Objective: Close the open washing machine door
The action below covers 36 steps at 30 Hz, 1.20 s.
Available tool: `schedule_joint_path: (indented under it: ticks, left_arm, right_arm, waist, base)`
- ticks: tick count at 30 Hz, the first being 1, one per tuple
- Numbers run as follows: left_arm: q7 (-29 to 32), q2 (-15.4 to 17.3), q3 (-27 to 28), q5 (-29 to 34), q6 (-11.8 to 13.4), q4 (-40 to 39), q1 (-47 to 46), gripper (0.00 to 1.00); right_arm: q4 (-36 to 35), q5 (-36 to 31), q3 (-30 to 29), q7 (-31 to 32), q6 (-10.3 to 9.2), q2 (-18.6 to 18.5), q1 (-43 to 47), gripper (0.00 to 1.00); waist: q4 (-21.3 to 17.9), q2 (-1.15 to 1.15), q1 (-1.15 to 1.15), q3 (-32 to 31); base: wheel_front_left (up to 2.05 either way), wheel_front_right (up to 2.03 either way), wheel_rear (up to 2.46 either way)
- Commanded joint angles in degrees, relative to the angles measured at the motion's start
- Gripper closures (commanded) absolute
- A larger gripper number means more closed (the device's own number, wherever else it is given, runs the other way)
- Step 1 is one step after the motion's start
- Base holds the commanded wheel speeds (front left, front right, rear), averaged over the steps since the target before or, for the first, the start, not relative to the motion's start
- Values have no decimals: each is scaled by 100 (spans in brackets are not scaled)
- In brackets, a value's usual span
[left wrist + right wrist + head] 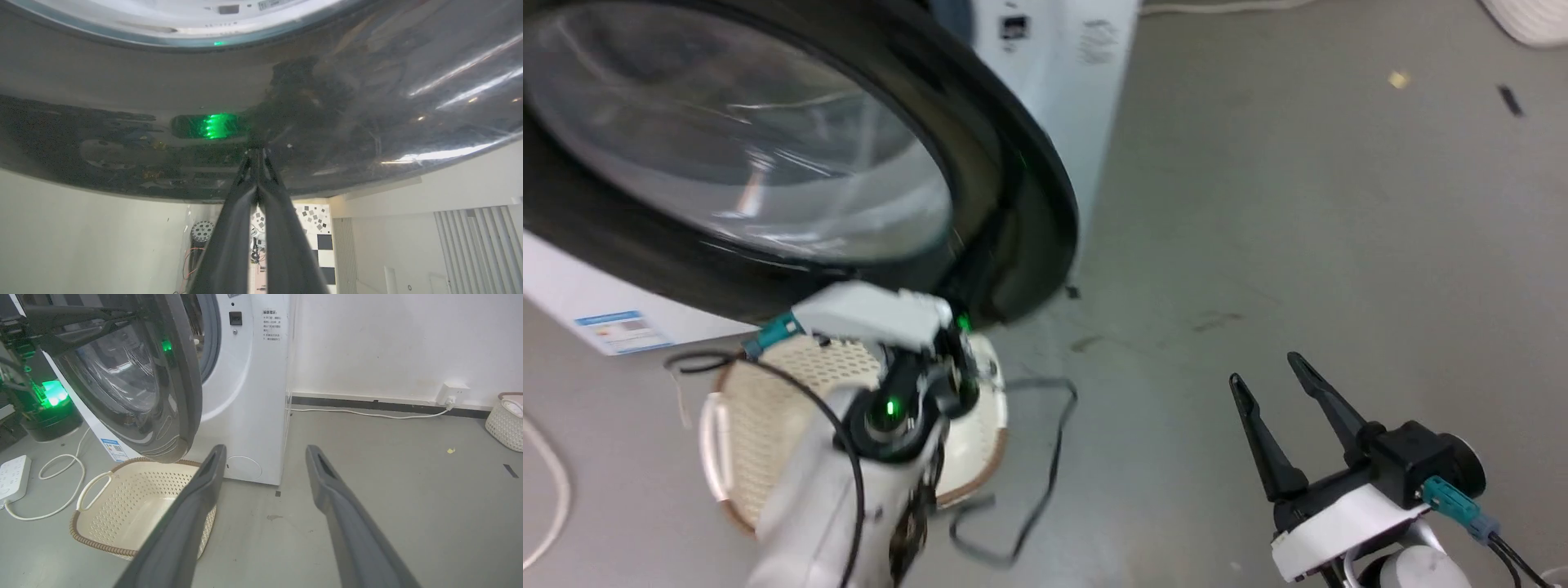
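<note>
The washing machine door [1021,188] fills the upper left of the head view, swung partly out from the white machine [253,396], with its lower edge hanging above the basket [94,541]. Your left gripper [256,154] has its fingers pressed together with nothing between them. The tips appear to rest against the door's glossy black ring at the middle of the left wrist view. Your right gripper [1264,367] is spread wide and empty at the lower right of the head view, well apart from the door. Expect the door to be heavy and stiff, swinging as one piece, so push it rather than grip it. The black ring looks slick, and the fingertips may skid sideways. Keep off the bulging glass, which is curved and likely the more fragile part. Press squarely on the ring near its free edge.
</note>
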Motion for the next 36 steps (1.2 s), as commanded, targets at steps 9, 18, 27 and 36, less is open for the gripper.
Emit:
schedule_joint_path:
  ticks: [9, 18, 27, 36]
  left_arm:
    - [-305, 22, -188, -261, -244, 892, -535, 100]
    - [-582, 508, -556, 737, -265, -352, 760, 0]
    - [-1777, 1600, -849, 3353, -244, -1114, 2014, 0]
    - [-1805, 1133, 369, 7423, 623, -1976, 3011, 0]
  right_arm:
    - [72, 23, -49, -64, 5, 50, -87, 0]
    - [-125, 29, -183, -67, 5, -92, 287, 0]
    - [-216, 28, -279, -60, 5, -223, 629, 0]
    - [-401, -38, -314, 20, 5, -178, 840, 0]
  waist:
    - [-33, -1, -1, 17]
    - [838, -1, -1, -524]
    - [1696, -1, -1, -984]
    - [2095, -1, -1, -1200]
  base:
    - [0, 0, 0]
    - [0, 0, 0]
    - [0, 0, 0]
    - [0, 0, 0]
